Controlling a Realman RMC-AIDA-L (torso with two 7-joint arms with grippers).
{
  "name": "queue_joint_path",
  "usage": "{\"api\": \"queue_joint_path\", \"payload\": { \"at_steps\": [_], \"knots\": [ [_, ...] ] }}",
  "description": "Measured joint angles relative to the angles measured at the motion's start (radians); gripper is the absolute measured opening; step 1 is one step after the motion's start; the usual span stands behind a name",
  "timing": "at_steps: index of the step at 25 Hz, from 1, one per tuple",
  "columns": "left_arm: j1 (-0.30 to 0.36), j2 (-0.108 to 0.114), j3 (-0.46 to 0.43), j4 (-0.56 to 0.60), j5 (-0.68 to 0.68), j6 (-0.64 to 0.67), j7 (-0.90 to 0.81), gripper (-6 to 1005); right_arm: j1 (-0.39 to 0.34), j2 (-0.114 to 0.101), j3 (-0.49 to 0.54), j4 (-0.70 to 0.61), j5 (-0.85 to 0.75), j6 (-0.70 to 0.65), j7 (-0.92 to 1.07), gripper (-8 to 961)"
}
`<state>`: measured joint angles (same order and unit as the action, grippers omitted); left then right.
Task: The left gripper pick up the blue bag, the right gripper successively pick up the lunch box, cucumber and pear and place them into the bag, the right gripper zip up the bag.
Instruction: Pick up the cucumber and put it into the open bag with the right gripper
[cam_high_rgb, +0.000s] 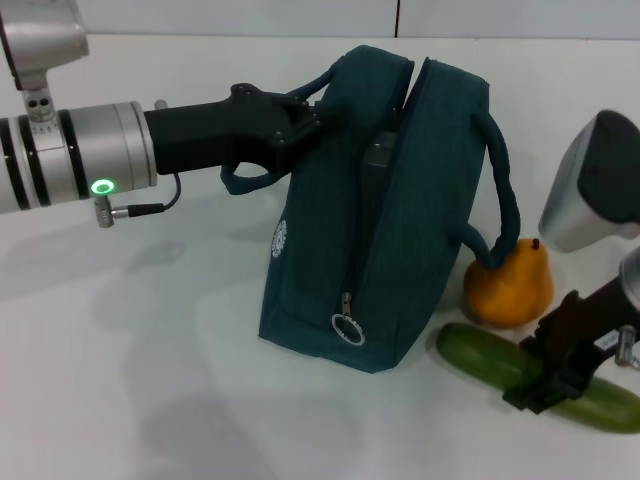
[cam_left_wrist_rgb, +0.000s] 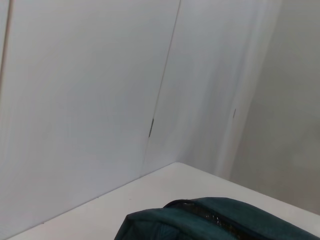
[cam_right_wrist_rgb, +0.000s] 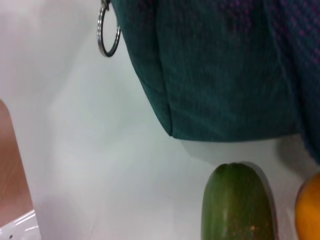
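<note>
The blue bag (cam_high_rgb: 380, 230) stands tilted on the white table with its top open. Its left side is held up by my left gripper (cam_high_rgb: 292, 118), which is shut on it. A grey edge of the lunch box (cam_high_rgb: 377, 160) shows inside the opening. The pear (cam_high_rgb: 510, 285) sits against the bag's right side, under a handle. The cucumber (cam_high_rgb: 480, 355) lies in front of the pear, and my right gripper (cam_high_rgb: 540, 375) is down around its middle. The right wrist view shows the cucumber (cam_right_wrist_rgb: 237, 205) end, the bag (cam_right_wrist_rgb: 225, 65) and a sliver of the pear (cam_right_wrist_rgb: 310, 210). The left wrist view shows mostly wall and table, with the bag (cam_left_wrist_rgb: 215, 225) top at the bottom edge.
The zipper's ring pull (cam_high_rgb: 347, 328) hangs low on the bag's front end, and shows again as the ring pull (cam_right_wrist_rgb: 108, 35) in the right wrist view. White wall panels (cam_left_wrist_rgb: 100, 100) stand behind the table. A brown strip (cam_right_wrist_rgb: 10, 170) shows past the table's edge.
</note>
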<state>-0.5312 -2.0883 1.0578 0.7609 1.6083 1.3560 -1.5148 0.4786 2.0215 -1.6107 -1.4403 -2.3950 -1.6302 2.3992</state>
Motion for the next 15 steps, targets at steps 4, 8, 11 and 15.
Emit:
{"api": "queue_joint_path", "payload": {
  "at_steps": [4,8,11,15],
  "knots": [
    [0.002,0.0,-0.002,0.0,-0.001,0.0,0.007,87,-0.007,-0.006,0.062,-0.028,0.033,-0.01,-0.021,607],
    [0.004,0.0,-0.004,0.0,-0.001,0.0,0.016,88,-0.007,-0.008,0.135,0.003,0.142,-0.059,-0.127,609],
    [0.004,0.0,-0.002,0.0,-0.001,0.0,0.016,89,0.012,-0.008,0.16,0.064,0.235,-0.105,-0.21,615],
    [0.003,0.0,-0.005,0.0,-0.001,-0.001,0.013,90,0.052,-0.009,0.178,0.146,0.334,-0.154,-0.289,622]
  ]
}}
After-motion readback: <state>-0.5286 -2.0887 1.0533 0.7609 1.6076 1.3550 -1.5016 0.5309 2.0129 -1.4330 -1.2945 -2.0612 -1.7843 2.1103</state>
